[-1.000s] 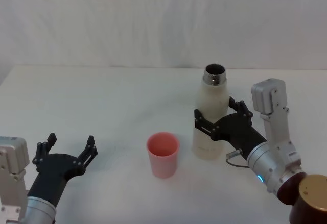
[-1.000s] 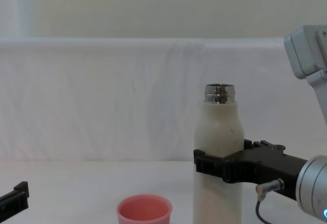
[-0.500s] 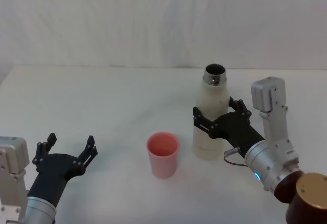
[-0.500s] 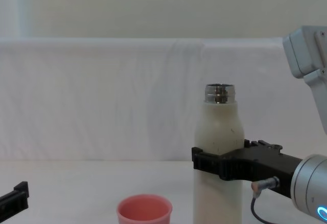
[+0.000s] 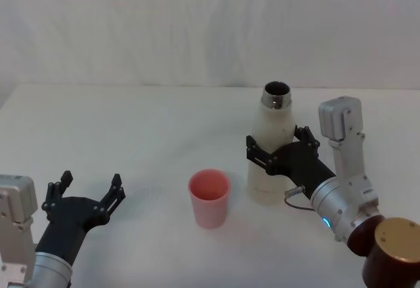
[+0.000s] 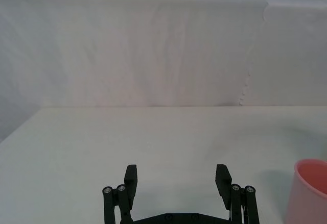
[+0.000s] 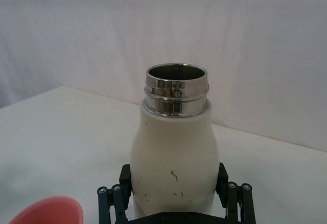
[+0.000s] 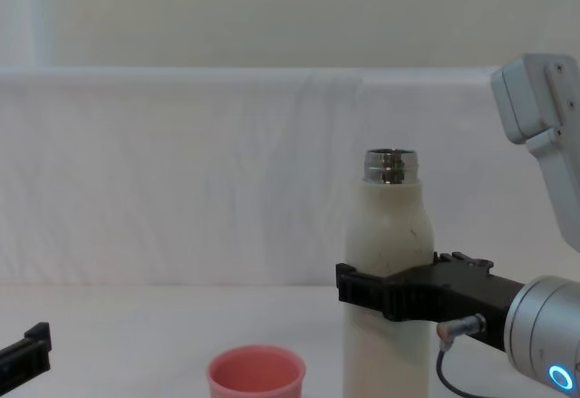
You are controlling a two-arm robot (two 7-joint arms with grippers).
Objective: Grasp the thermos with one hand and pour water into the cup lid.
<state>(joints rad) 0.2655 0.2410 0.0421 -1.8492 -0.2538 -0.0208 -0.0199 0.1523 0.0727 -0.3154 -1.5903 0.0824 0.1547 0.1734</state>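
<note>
The white table (image 5: 131, 130) is bearing everything, and the thermos (image 5: 270, 150) is standing upright on it, its open steel neck pointing up. The right gripper (image 5: 279, 150), reaching in from the thermos's right, is wrapping its black fingers (image 7: 113, 198) around the thermos's middle, one finger on each side and touching the cream wall. The left gripper (image 5: 86, 193) is hovering low over the table well to the left of the thermos, its fingers spread wide with nothing between them. The cup lid (image 5: 209, 198) is sitting upright just to the left of the thermos and a little nearer the robot, apart from the thermos.
</note>
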